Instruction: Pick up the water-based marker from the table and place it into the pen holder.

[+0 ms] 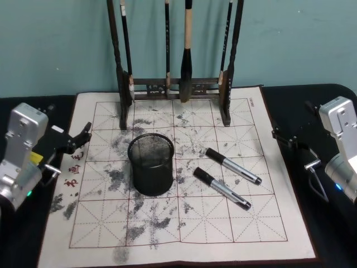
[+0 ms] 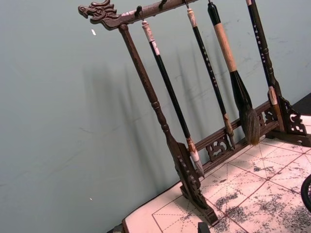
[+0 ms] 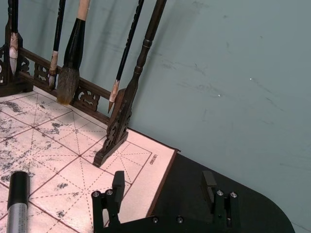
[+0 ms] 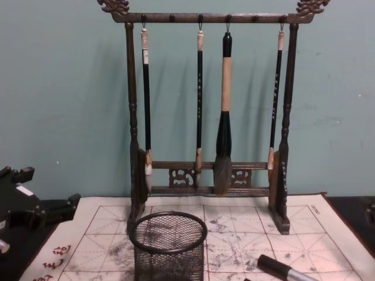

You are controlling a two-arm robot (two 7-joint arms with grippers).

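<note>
The pen holder [image 1: 150,164] is standing upright near the middle of the counter [image 1: 329,100], on the ink-stained practice mat [image 1: 268,223]. 2 markers are lying flat on the mat between the holder and the counter's right edge. They are roughly parallel and near each other but apart: the front marker [image 1: 222,188] and the rear marker [image 1: 233,166], each with its black cap pointing toward the holder.

The right gripper [image 3: 163,178] is hovering over the mat's far right corner with its fingers spread wide and nothing between them. The left gripper [image 1: 75,139] is waiting by the counter's left edge, also looking spread and empty.

The main risk is probably the pairing. A wide descent on 1 marker could be nudging the other, and either round barrel may be rolling away as the fingers close. A grip near 1 end would likely leave the marker drooping, so its tip could be catching the holder's rim and tipping the light mesh cup. The brush rack [image 1: 173,89], toward the counter's far edge behind the holder, is also limiting how high and how far back the arm can swing.
</note>
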